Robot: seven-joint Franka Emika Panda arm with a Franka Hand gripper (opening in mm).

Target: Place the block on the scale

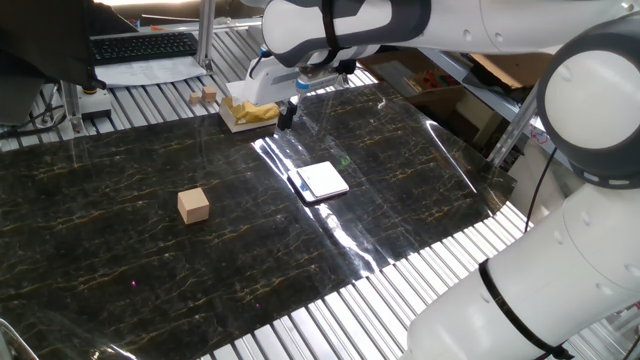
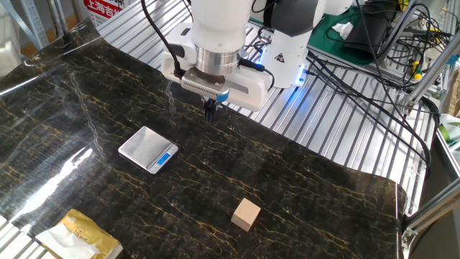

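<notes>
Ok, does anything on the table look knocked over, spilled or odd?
Nothing stands out. The block sits flat on the mat, the scale lies flat and bare, and the claw hangs apart from both.

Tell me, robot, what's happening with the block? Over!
Gripper shut, empty, up above the mat. Block untouched, far from scale. Nothing between them.
</notes>
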